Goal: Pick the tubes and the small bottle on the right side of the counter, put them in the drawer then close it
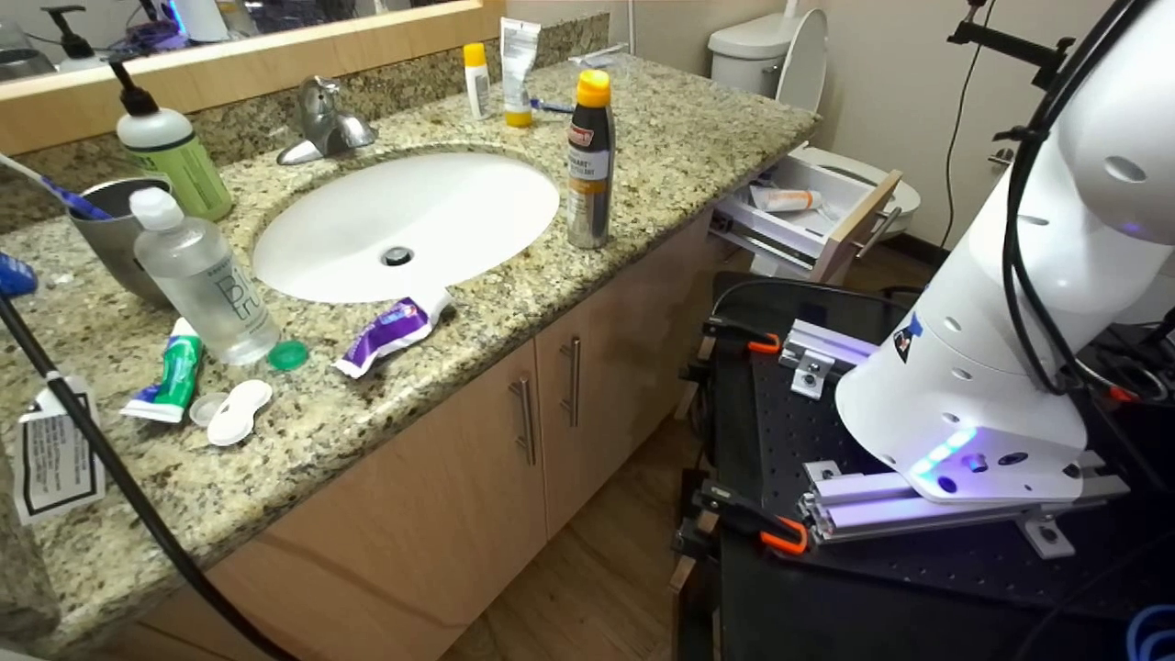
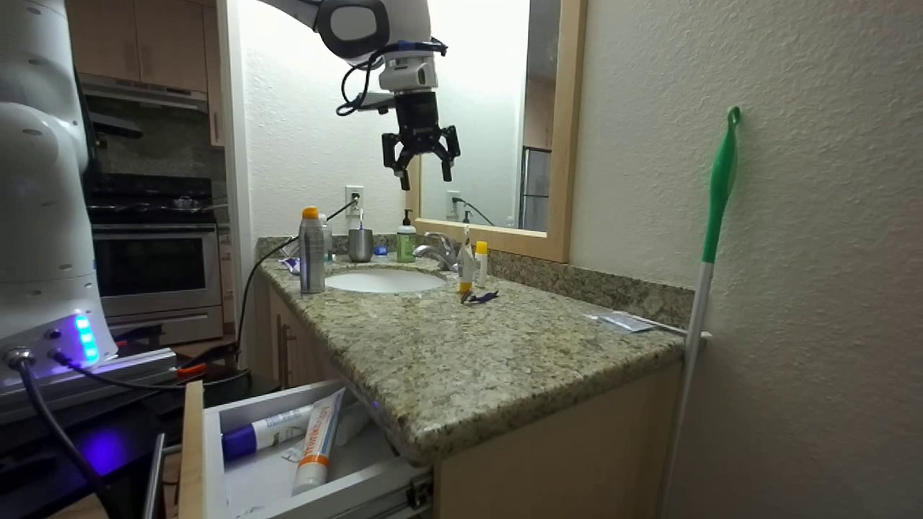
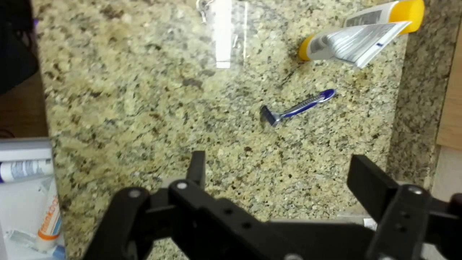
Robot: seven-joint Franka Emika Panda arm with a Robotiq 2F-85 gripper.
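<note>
Gripper [image 2: 425, 180] was positioned above the counter [image 2: 461, 353] — fingers spread well apart. Yellow-capped tube [image 1: 518, 73] and small bottle [image 1: 477, 89] were stood upright on it, just beside each other, by the sink [image 1: 395, 207]. Drawer [image 2: 192, 447] was pulled out — an orange-banded tube [image 2: 319, 441] and a blue-ended item [image 2: 280, 429] were laid inside.

Between the jaws, parted wide, the wrist view shows bare counter [image 3: 281, 177], with a razor [image 3: 301, 108] lying flat beyond. Farther off, the whitish tube [image 3: 346, 45] and small bottle [image 3: 391, 13] crowd close together; the tall can [image 2: 312, 256] rises near the front edge. The drawer [image 2: 192, 447] is open from above, its inner end under the counter's edge.
</note>
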